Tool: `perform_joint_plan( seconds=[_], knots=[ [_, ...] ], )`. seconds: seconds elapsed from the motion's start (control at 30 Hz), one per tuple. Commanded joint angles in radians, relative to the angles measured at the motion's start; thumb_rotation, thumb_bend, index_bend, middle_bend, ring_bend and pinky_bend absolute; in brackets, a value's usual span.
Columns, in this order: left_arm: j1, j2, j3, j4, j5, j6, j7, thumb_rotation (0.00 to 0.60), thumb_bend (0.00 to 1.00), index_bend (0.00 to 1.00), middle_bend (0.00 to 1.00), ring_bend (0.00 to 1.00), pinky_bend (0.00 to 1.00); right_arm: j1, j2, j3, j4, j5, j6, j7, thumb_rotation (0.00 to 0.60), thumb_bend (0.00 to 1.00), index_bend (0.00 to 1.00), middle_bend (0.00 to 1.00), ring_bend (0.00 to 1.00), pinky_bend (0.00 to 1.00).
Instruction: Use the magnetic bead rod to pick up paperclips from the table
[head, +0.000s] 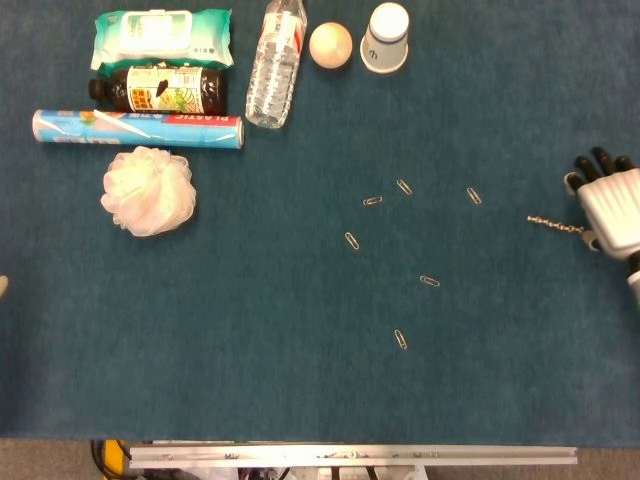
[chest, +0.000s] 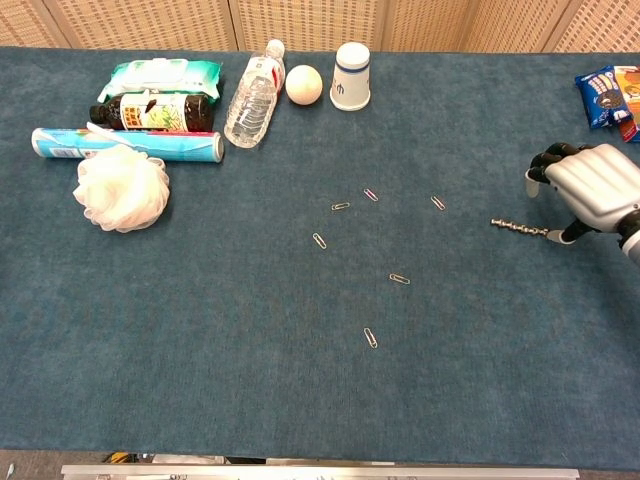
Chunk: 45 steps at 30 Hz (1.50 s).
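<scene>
The magnetic bead rod (head: 555, 224) (chest: 519, 228) lies almost level on the blue table at the far right. My right hand (head: 610, 205) (chest: 592, 190) is at its right end, fingers curled, with the thumb (chest: 571, 236) at the rod's tip. Whether the rod is pinched or only touched does not show. Several paperclips lie scattered left of the rod, the nearest one (head: 474, 196) (chest: 437, 202) a short way from its free end, others at mid table (head: 430, 281) (head: 352, 241). Only a fingertip of my left hand is seen, at the left edge.
Along the back left are a wipes pack (head: 162, 36), a dark bottle (head: 158, 89), a wrap roll (head: 137, 129), a bath pouf (head: 148, 190), a water bottle (head: 276, 65), an egg (head: 330, 45) and a paper cup (head: 385, 38). Snack packs (chest: 610, 100) lie at the far right.
</scene>
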Motion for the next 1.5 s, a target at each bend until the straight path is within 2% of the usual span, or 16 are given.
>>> perform_joint_plan(
  seconds=[0.03,0.23,0.6,1.1,1.27,1.5],
  knots=[
    [-0.001,0.000,0.000,0.000,-0.001,-0.002,0.003,0.600,0.14,0.42,0.43,0.36,0.53,-0.003,-0.001,0.013,0.009,0.009,0.015,0.002,0.600,0.05,0.44,0.28,0.17,0.34],
    [-0.001,-0.002,0.000,-0.001,-0.003,-0.004,0.007,0.600,0.14,0.42,0.43,0.36,0.53,-0.006,0.017,0.009,-0.020,-0.012,0.037,0.037,0.600,0.05,0.44,0.28,0.17,0.34],
    [0.000,0.001,0.000,0.000,0.000,0.000,-0.002,0.600,0.14,0.42,0.43,0.36,0.53,-0.007,0.008,-0.029,-0.044,-0.051,0.038,0.005,0.600,0.05,0.44,0.28,0.17,0.33],
    [0.001,0.001,0.000,0.001,0.002,0.001,-0.007,0.600,0.14,0.42,0.43,0.36,0.53,0.014,-0.023,0.017,0.005,0.011,0.002,-0.036,0.600,0.05,0.44,0.28,0.17,0.34],
    [0.001,0.002,0.000,0.001,0.001,0.000,-0.008,0.600,0.14,0.42,0.43,0.36,0.53,0.013,-0.015,0.017,-0.004,0.005,0.013,-0.009,0.600,0.05,0.44,0.28,0.17,0.34],
    [0.001,0.002,0.000,0.001,0.000,-0.002,-0.005,0.600,0.14,0.42,0.43,0.36,0.53,0.017,0.017,-0.014,-0.056,-0.035,-0.001,0.068,0.600,0.05,0.44,0.28,0.17,0.34]
  ],
)
